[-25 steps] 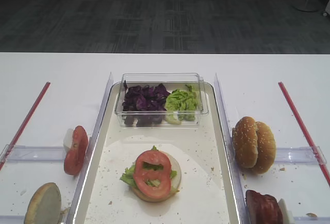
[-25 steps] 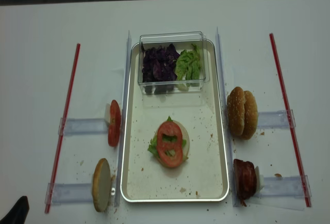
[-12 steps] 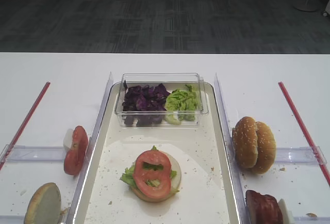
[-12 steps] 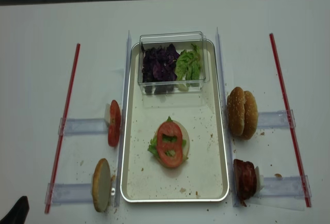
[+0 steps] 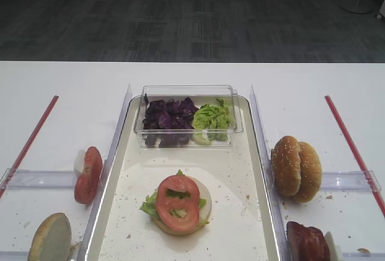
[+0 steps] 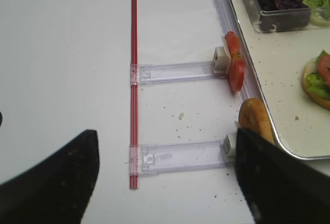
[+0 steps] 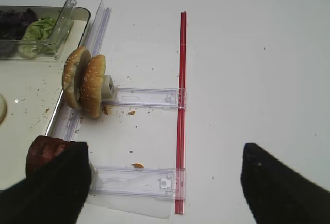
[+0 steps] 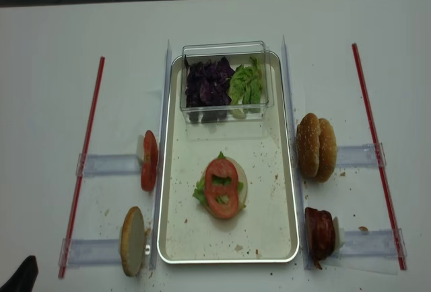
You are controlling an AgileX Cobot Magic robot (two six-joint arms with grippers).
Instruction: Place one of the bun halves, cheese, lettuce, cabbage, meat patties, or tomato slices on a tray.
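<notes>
On the tray in the front view: bun half, lettuce and tomato slice already stacked, purple cabbage boxed behind, sesame buns and patties waiting outside. From the right wrist: right gripper spread wide, empty, near the patties. From the left wrist: left gripper likewise spread, hovering by a spare bun half.

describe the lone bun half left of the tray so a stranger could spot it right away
Start at the big cream tray in the middle of the white table. Just outside its near left corner, a bun half stands on edge at the end of a clear plastic rail. Unlike the red tomato slices on the rail behind it, it is a pale tan disc.
</notes>
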